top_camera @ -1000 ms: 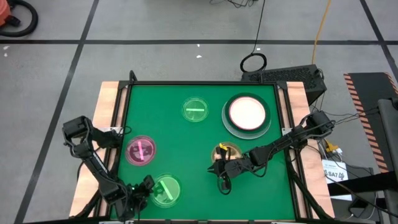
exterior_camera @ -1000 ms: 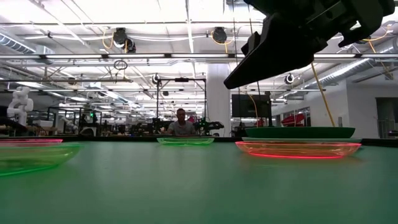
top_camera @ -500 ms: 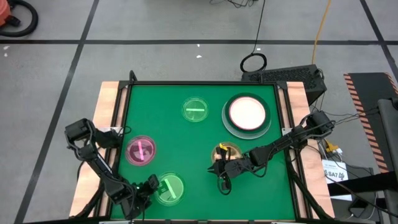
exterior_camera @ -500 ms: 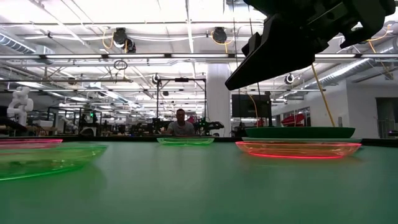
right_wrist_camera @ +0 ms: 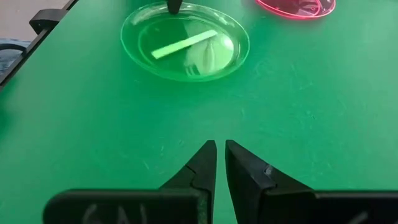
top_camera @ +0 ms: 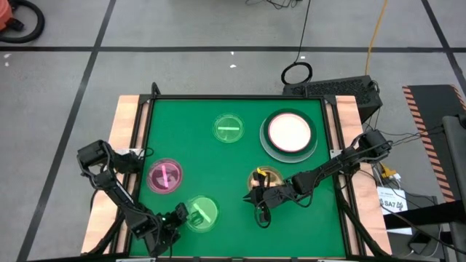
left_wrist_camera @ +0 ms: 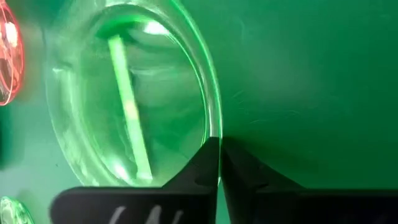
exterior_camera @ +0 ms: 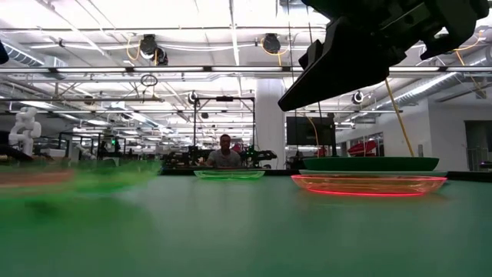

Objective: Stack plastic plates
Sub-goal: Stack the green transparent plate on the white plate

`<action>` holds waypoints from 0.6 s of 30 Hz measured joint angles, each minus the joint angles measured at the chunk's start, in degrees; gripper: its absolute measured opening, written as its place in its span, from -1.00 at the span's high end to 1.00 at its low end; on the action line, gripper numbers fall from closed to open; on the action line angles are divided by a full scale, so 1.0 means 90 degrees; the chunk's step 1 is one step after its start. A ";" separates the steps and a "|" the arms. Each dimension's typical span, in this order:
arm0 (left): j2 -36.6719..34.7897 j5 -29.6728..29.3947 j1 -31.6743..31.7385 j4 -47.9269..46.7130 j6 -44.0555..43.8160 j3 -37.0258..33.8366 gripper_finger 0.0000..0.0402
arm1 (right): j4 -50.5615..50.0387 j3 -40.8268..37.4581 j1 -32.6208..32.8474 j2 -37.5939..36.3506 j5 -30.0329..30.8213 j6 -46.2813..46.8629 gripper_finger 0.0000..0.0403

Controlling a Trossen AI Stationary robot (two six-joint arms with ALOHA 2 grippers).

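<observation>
A translucent green dish sits near the table's front left, with my left gripper shut on its rim. A translucent pink dish lies flat beyond it. A second green dish lies farther back. At the back right a dark-green plate carries a pink-rimmed plate and a cream plate. My right gripper hangs shut beside the amber dish, with nothing between its fingers. My left gripper pinches the green dish's rim between its two fingers, on the dish's left side. The fingers slant down from the table's near left. In the low view the dish shows blurred and raised. Whether its other side is on the table I cannot tell.
A raised black frame runs round the green mat, with wooden table margins outside it. The mat's middle is bare. In the low view the right arm hangs over the amber dish. A person sits in the room far behind.
My left gripper has moved a little toward the table's right, onto the green dish, and has shut on its rim. The dish has shifted toward the right and far side, and in the low view it has risen from lying flat.
</observation>
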 joint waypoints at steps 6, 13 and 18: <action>0.0000 -0.0067 0.0046 0.0007 -0.0020 0.0000 0.96 | 0.0000 0.0000 0.0000 0.0000 0.0000 0.0015 0.84; 0.0000 -0.0456 0.0106 0.0012 0.0075 0.0000 0.96 | -0.0002 0.0000 0.0000 0.0000 0.0000 0.0003 0.84; 0.0000 -0.0504 0.0209 0.0147 -0.0050 0.0000 0.97 | 0.0009 0.0000 0.0002 0.0000 0.0084 0.0017 0.84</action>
